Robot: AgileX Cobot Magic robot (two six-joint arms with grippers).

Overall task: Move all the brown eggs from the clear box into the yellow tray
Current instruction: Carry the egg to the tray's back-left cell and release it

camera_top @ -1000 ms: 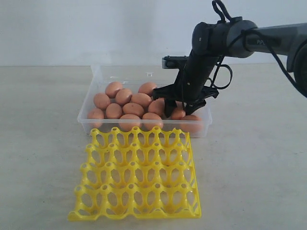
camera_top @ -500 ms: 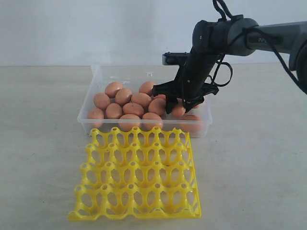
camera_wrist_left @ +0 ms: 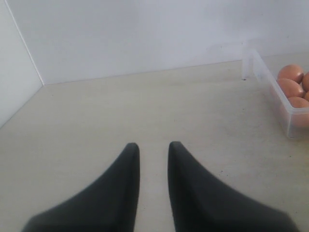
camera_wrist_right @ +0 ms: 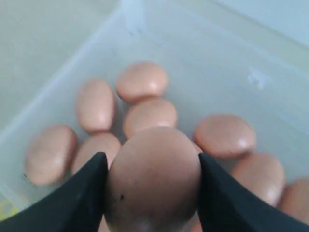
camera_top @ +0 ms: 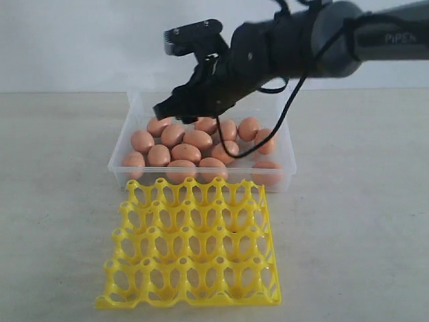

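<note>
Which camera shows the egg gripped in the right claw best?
The right wrist view: the oval brown egg sits large in the black right claw. In the exterior view the arm covers it; the left wrist view shows only other eggs in the clear plastic box.

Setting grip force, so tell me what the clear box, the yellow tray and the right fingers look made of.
Clear box: thin transparent plastic, glossy; eggs show through its walls.
Yellow tray: moulded plastic, shiny highlights on the lattice.
Right fingers, gripping an egg: matte black, likely plastic or rubber; the blur leaves it open.
</note>
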